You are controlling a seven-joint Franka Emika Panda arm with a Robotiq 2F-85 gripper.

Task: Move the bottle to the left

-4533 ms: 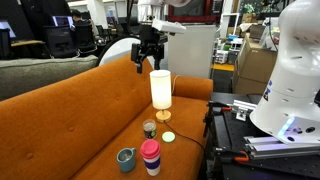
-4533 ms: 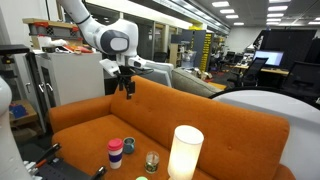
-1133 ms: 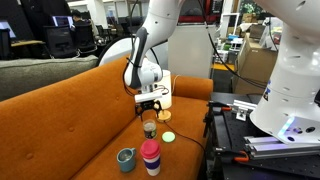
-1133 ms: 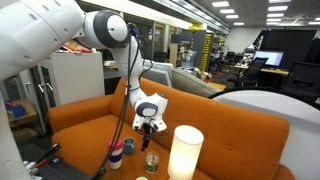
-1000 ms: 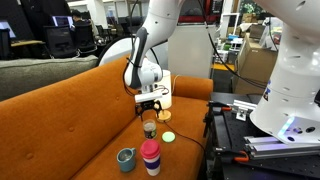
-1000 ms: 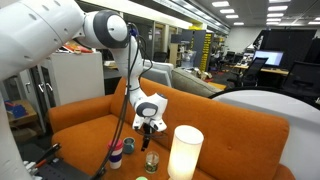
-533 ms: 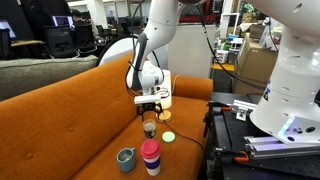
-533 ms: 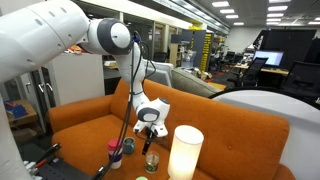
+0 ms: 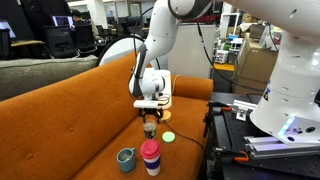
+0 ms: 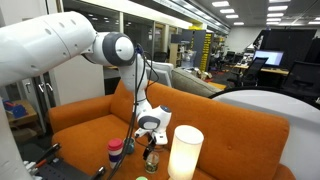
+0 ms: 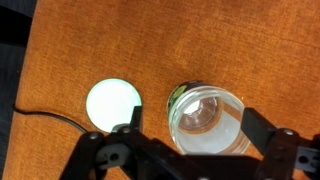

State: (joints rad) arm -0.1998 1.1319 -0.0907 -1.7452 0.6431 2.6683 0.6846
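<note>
The bottle [image 9: 150, 129] is a short clear glass jar standing upright on the orange sofa seat; it also shows in an exterior view [image 10: 151, 160]. In the wrist view I look straight down into its open mouth [image 11: 205, 122], with a pale rim. My gripper [image 9: 150, 118] hangs right above it, also seen in an exterior view [image 10: 150, 146]. In the wrist view the gripper [image 11: 196, 132] is open, one finger on each side of the bottle, with gaps between them and the glass.
A pink-and-white tumbler [image 9: 150, 157] and a teal-grey mug [image 9: 126, 158] stand near the sofa's front edge. A lit white lamp [image 9: 160, 88] stands behind the bottle. A round pale green disc [image 11: 113, 103] with a black cable lies beside the bottle. A dark table [image 9: 232, 128] adjoins the sofa.
My gripper has come down from high over the sofa back to just above the bottle, and in the last second dropped a little lower over it. The bottle has not moved.
</note>
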